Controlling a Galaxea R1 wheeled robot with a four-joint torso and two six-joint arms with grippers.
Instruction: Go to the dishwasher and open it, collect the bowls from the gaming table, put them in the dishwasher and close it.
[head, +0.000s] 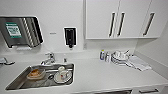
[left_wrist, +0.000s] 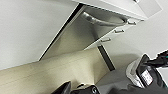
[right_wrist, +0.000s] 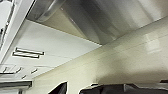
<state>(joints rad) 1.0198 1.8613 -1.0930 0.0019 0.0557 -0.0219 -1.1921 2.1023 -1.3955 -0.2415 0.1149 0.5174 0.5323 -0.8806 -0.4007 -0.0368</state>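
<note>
Facing dishwasher (right_wrist: 75, 15) steel front, near both wrists | jaws state: cannot tell

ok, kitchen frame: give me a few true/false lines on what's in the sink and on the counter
1. A cup sits on a plate inside the sink. True.
2. The sink is right of the stacked dishes. False: the sink is left; the stacked dishes are on the counter to the right.
3. The wall cabinets have dark bar handles. True.
4. The tap stands at the counter's right end. False: it stands behind the sink.
</note>
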